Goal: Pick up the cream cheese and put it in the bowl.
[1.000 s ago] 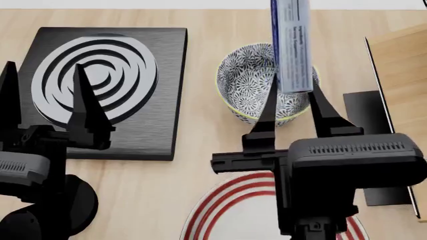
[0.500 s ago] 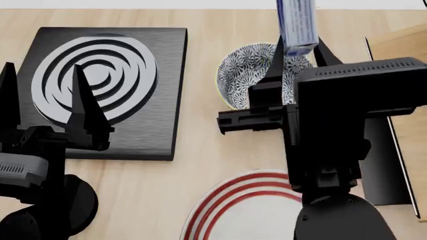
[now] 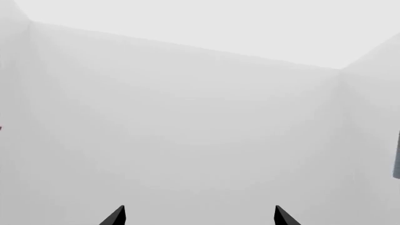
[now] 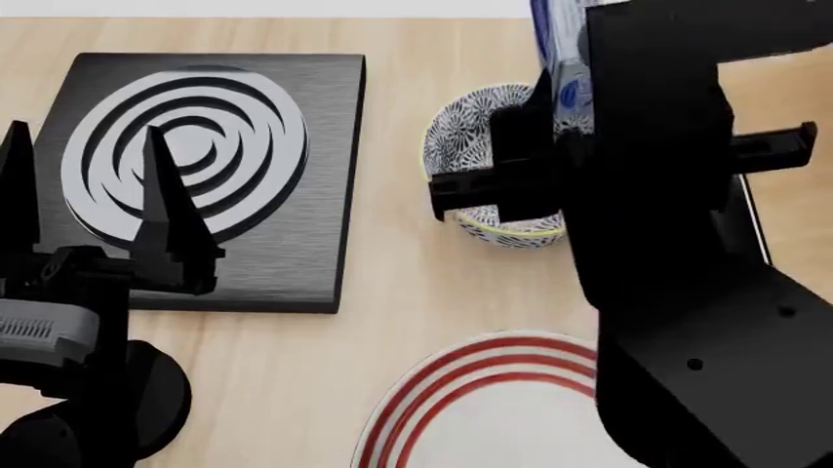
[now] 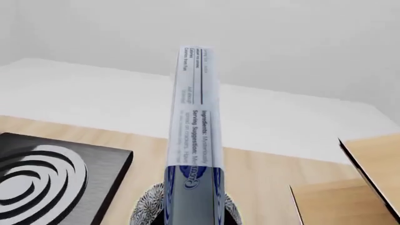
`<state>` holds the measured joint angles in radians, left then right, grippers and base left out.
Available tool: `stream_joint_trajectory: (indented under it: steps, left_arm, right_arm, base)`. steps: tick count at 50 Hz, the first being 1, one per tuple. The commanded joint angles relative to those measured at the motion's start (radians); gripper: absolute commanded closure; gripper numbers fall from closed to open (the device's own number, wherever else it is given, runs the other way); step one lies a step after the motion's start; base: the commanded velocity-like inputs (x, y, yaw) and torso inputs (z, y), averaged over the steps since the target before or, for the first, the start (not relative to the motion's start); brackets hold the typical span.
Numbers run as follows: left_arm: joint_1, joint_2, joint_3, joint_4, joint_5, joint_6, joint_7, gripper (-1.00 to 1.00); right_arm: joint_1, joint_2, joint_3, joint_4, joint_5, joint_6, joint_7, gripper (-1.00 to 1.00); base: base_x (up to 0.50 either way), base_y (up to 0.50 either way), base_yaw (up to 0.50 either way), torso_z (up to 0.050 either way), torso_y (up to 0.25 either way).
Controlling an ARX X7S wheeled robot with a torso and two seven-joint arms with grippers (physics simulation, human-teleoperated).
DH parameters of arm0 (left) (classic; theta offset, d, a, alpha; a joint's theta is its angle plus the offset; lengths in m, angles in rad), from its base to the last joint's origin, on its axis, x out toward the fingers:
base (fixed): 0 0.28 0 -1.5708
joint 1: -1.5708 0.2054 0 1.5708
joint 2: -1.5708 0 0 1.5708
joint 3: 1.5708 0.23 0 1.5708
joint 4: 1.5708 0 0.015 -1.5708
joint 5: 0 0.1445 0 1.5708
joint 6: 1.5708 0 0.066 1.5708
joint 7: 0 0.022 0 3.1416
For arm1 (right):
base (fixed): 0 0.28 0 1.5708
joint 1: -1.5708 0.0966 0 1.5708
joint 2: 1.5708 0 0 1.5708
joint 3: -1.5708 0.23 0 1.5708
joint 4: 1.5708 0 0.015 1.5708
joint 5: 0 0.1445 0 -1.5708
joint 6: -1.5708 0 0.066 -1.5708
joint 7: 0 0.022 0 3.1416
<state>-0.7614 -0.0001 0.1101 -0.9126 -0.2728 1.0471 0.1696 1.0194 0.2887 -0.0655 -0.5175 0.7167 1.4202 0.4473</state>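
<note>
Left gripper [image 4: 85, 190]: fingers spread, holding nothing, over the black burner slab [image 4: 209, 175]. Red-ringed plate [image 4: 450, 414]: near table edge. Bowl [image 4: 475, 161]: on the wooden table [image 4: 390, 292], partly behind the right arm. Right gripper: closed on the cream cheese. Cream cheese [image 5: 196, 140]: edge-up, above the bowl.

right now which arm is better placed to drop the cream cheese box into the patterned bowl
Right. In the head view the right pincer holds the silver-grey cream cheese box with the blue label directly above the black-and-white floral bowl. The left pincer is empty, over the black grooved slab.
</note>
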Motion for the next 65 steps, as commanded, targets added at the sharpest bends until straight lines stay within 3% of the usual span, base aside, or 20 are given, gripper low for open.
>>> stream_joint_trajectory:
  steps: [1, 8, 30, 49, 65]
  left_arm:
    - [0.001, 0.000, -0.003, 0.001, 0.017, 0.000, -0.014, -1.00]
    - [0.000, 0.000, -0.004, 0.001, 0.021, 0.000, -0.015, -1.00]
    - [-0.004, 0.000, -0.003, -0.010, 0.035, 0.000, -0.033, -1.00]
    - [-0.004, 0.000, -0.001, -0.011, 0.057, 0.000, -0.048, -1.00]
    - [-0.002, 0.000, -0.004, -0.008, 0.089, 0.000, -0.075, -1.00]
  right_arm:
    - [0.187, 0.061, 0.045, 0.224, 0.550, 0.147, 0.411, 1.00]
    - [0.275, 0.084, 0.018, 0.359, 0.747, 0.133, 0.559, 1.00]
    - [0.453, 0.097, -0.129, 0.758, 0.905, 0.127, 0.688, 1.00]
    - [0.711, 0.074, -0.407, 1.130, 0.669, 0.058, 0.323, 1.00]
    - [0.768, 0.029, -0.589, 1.311, 0.511, -0.029, 0.082, 1.00]
  base:
    - [0.00, 0.00, 0.00, 0.000, 0.000]
    - [0.00, 0.00, 0.00, 0.000, 0.000]
    - [0.00, 0.00, 0.00, 0.000, 0.000]
    - [0.00, 0.00, 0.00, 0.000, 0.001]
    - [0.00, 0.00, 0.00, 0.001, 0.000]
